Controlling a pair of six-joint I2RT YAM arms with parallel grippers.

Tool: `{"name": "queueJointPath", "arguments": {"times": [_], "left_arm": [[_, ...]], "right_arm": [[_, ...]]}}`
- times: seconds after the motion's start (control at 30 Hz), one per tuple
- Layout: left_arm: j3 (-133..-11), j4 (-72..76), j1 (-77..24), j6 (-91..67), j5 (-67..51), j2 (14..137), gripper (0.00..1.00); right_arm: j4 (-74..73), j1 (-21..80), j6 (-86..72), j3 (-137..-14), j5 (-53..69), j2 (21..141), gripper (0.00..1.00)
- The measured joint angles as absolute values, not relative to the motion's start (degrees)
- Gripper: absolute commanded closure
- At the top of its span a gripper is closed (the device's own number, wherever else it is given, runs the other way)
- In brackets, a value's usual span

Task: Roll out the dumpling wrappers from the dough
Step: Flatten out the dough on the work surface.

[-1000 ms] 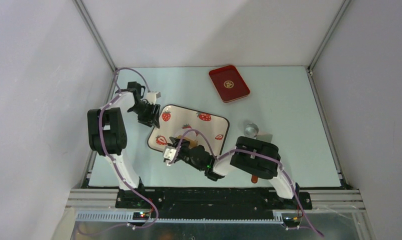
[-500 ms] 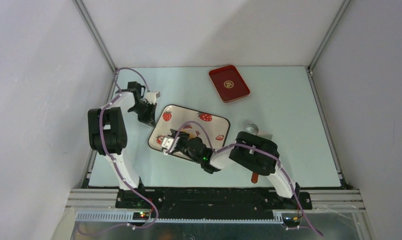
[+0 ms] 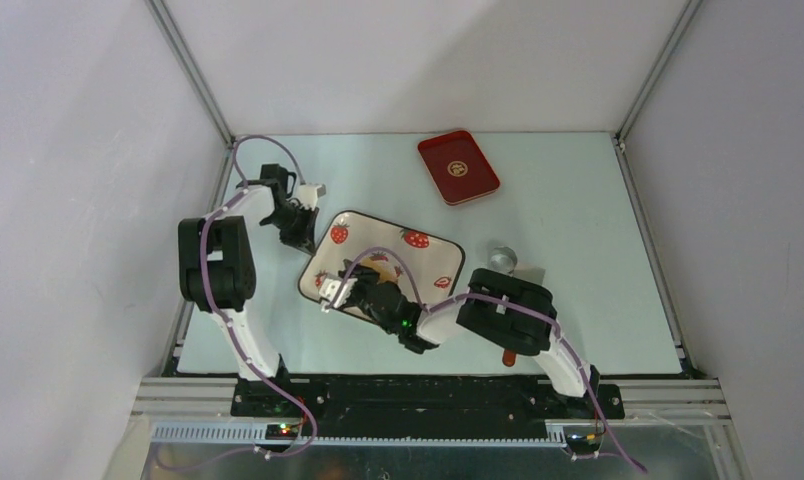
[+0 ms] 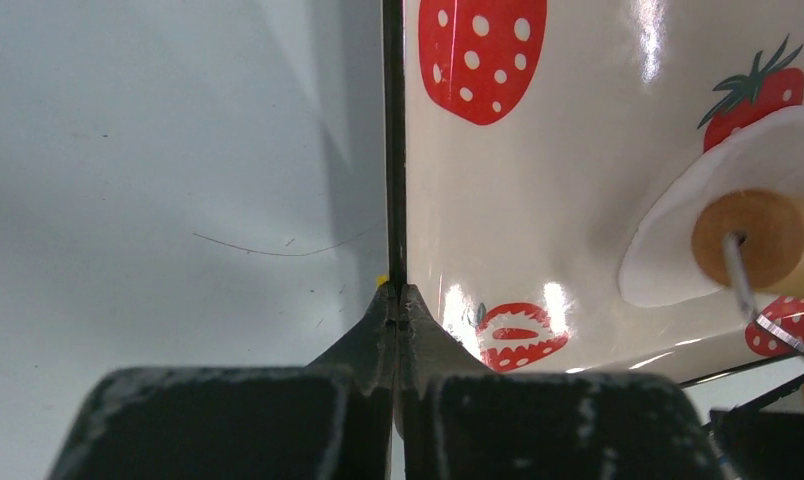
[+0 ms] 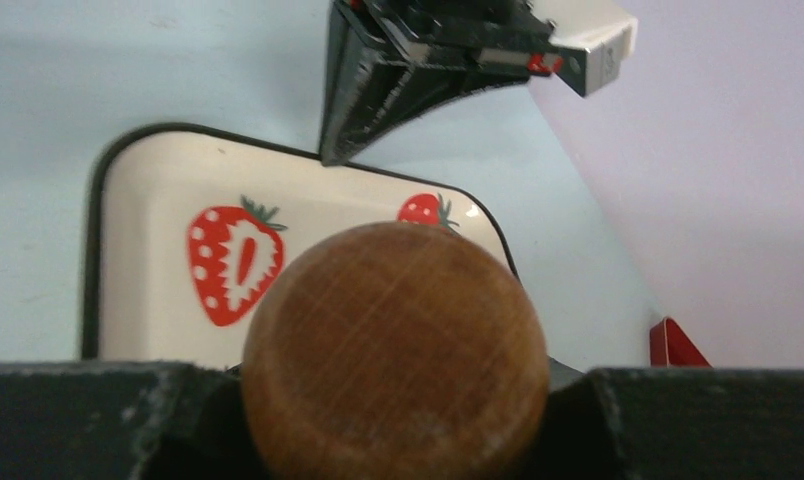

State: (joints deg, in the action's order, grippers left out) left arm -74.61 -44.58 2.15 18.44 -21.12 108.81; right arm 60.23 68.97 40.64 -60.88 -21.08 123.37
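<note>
Flat white dumpling wrapper (image 4: 678,235), rounded edge, under wooden roller (image 4: 758,240)

- A white strawberry tray (image 3: 376,228) with a dark rim and red strawberry prints lies left of centre on the table (image 3: 578,260).
- A wooden rolling pin (image 5: 395,350) sits above that tray, its rounded end filling the right wrist view.
- A small red tray (image 3: 459,166) lies far, right of centre.
- A silvery round cup (image 3: 502,258) stands just right of the strawberry tray.
</note>
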Motion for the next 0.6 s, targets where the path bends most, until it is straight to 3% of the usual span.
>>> {"name": "queueJointPath", "arguments": {"times": [0.33, 0.6], "left_arm": [[-70.72, -43.9, -0.12, 18.5, -21.52, 106.06, 1.0], [-70.28, -43.92, -0.51, 18.55, -21.82, 105.78, 1.0]], "right_arm": [[60.23, 76.69, 39.83, -60.99, -26.37, 123.37, 1.0], [62.67, 76.34, 37.91, -60.99, -32.99, 124.7, 1.0]]}}
